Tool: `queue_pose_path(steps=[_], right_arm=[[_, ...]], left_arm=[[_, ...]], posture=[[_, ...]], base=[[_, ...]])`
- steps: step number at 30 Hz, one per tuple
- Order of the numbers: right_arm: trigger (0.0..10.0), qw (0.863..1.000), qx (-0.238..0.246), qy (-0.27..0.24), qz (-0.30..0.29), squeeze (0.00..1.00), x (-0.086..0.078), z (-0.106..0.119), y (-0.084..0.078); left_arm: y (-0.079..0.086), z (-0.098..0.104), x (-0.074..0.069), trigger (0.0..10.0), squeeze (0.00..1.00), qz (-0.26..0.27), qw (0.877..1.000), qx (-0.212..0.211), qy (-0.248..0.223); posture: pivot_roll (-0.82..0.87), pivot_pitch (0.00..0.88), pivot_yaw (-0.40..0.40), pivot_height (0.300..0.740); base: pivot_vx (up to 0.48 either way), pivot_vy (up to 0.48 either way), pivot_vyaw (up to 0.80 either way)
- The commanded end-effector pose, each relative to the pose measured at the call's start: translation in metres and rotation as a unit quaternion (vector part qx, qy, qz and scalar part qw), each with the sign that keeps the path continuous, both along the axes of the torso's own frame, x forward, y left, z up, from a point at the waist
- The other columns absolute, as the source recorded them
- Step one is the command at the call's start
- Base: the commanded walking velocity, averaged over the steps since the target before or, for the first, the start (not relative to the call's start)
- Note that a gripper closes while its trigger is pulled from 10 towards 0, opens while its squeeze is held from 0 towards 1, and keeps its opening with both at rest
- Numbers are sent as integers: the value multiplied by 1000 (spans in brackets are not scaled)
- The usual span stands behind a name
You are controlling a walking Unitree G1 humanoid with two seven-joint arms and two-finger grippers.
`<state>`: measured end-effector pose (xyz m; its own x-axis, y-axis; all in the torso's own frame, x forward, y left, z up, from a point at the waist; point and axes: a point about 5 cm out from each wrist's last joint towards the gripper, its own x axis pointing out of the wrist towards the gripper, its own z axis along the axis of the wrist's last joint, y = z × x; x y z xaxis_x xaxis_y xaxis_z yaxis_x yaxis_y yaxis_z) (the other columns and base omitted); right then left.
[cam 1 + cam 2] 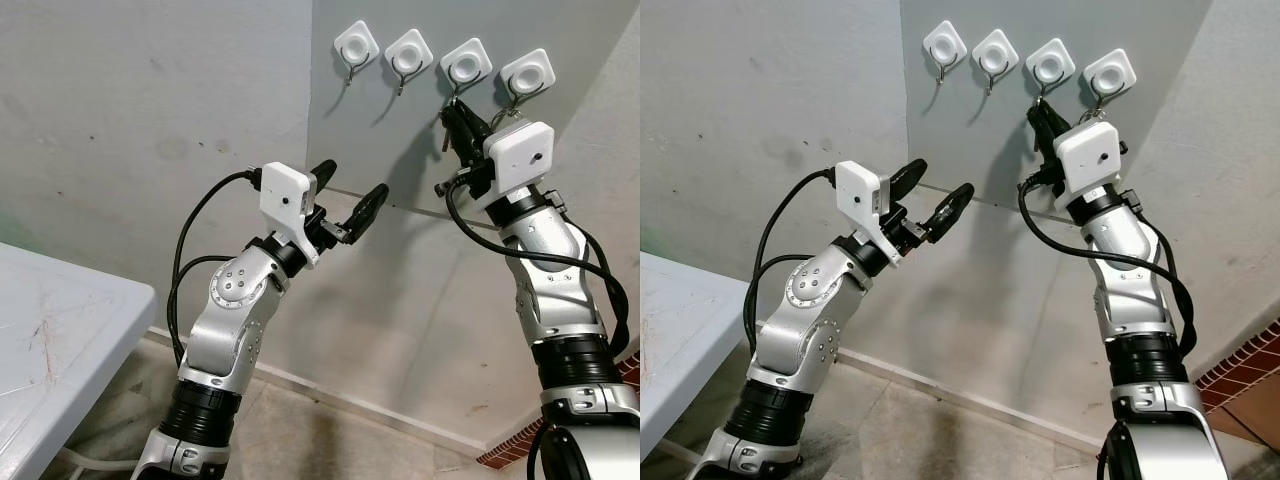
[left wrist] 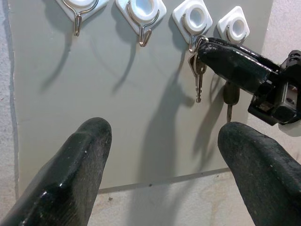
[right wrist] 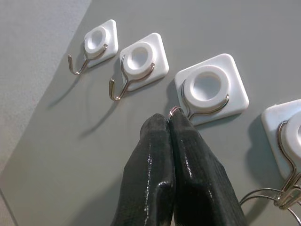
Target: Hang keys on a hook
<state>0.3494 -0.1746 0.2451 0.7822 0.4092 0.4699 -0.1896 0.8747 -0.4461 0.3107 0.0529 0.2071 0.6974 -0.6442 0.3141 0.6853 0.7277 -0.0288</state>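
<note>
Four white hooks sit in a row on a grey wall panel (image 1: 400, 150). My right gripper (image 3: 170, 117) is raised to the third hook (image 3: 210, 89), shut on a silver key ring (image 3: 174, 111) that touches the hook's wire tip. In the left wrist view, two silver keys (image 2: 198, 77) dangle from that ring just under the third hook (image 2: 194, 16). My left gripper (image 1: 352, 182) is open, holds nothing, and stands lower and to the left, pointing at the panel.
The fourth hook (image 1: 527, 72) carries another ring with a black-headed key (image 2: 231, 94). The first hook (image 1: 356, 45) and second hook (image 1: 408, 52) are bare. A white table (image 1: 60, 330) stands at the left, and brickwork (image 1: 500, 455) shows at the lower right.
</note>
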Motion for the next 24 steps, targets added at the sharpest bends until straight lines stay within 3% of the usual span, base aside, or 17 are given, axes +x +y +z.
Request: queue_pose_path(steps=[1, 4, 15, 21, 24], right_arm=[[10000, 1000, -12, -27, -2, 0, 1, 13, 2], [10000, 998, -52, -32, -3, 0, 1, 13, 3], [10000, 994, -113, -15, -3, 0, 2, 7, 4], [10000, 995, -96, 9, 2, 0, 3, -1, 5], [10000, 998, -53, 30, 11, 24, 3, -8, 6]], left_arm=[[0, 0, 1, 10000, 0, 2, 1000, -1, 4], [1, 1, 1, 10000, 0, 4, 1000, -2, 4], [2, 1, 1, 10000, 0, 6, 1000, -5, 5], [2, 2, 1, 10000, 0, 7, 1000, -6, 6], [3, 2, 1, 10000, 0, 9, 1000, -6, 7]], posture=[[-43, 0, -25, 740], [-39, 0, -28, 740], [-41, 0, -28, 740], [-40, 0, -29, 740], [-40, 0, -29, 740]], base=[[0, 0, 0], [0, 0, 0], [0, 0, 0], [0, 0, 0], [0, 0, 0]])
